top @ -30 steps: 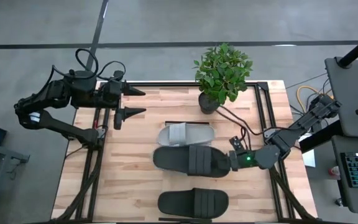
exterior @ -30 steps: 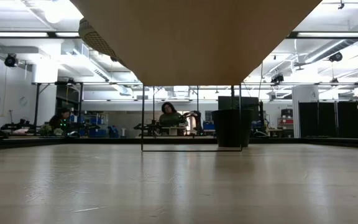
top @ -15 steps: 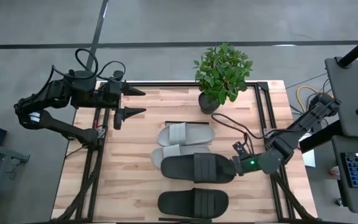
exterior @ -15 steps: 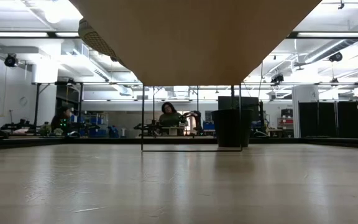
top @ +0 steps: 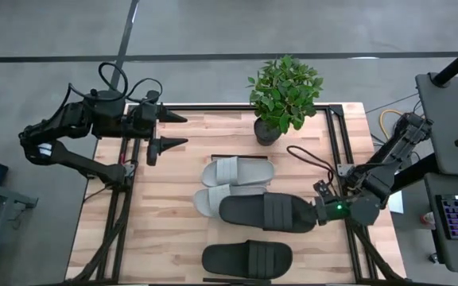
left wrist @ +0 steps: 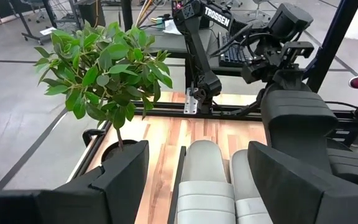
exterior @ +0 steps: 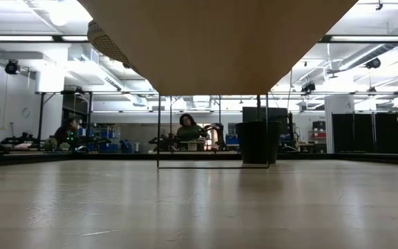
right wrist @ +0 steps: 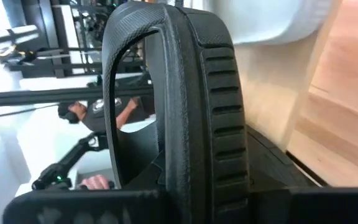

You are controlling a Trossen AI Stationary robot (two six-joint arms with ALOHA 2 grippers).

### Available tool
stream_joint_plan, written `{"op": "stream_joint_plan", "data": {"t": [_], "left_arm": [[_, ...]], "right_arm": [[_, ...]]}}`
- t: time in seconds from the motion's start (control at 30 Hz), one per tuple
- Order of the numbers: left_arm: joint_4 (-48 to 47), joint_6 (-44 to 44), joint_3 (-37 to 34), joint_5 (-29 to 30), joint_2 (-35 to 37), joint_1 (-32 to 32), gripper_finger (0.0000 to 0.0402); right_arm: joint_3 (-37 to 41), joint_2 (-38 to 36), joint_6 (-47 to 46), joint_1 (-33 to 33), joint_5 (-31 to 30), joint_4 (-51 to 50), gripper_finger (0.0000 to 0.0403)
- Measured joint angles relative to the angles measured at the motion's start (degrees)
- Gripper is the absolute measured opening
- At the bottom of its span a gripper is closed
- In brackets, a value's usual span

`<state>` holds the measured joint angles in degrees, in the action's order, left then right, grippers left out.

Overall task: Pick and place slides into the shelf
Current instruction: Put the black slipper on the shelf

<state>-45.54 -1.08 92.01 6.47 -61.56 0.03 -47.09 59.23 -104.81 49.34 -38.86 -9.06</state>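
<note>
Where black slide overlaps, grey slide half-hidden.

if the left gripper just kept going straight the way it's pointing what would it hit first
Probably the grey slides: the left gripper, open, points across the table toward them. At its height it may pass over them and meet the black slide the right gripper holds. Depth is unclear.

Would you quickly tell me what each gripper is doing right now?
Left gripper: open, empty.
Right gripper: shut on a black slide.
</note>
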Motion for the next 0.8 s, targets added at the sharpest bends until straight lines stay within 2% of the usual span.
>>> {"op": "stream_joint_plan", "data": {"t": [0.3, 0.8], "left_arm": [[0.0, 0.0, 0.0, 0.0, -0.1, 0.0, 0.0258], [0.0, 0.0, 0.0, 0.0, -0.3, 0.0, 0.0258]], "right_arm": [[0.5, 0.0, -9.0, 4.2, -0.5, -7.6, 0.0043], [1.0, 0.0, -11.6, 7.9, 0.2, -9.1, 0.0043]]}}
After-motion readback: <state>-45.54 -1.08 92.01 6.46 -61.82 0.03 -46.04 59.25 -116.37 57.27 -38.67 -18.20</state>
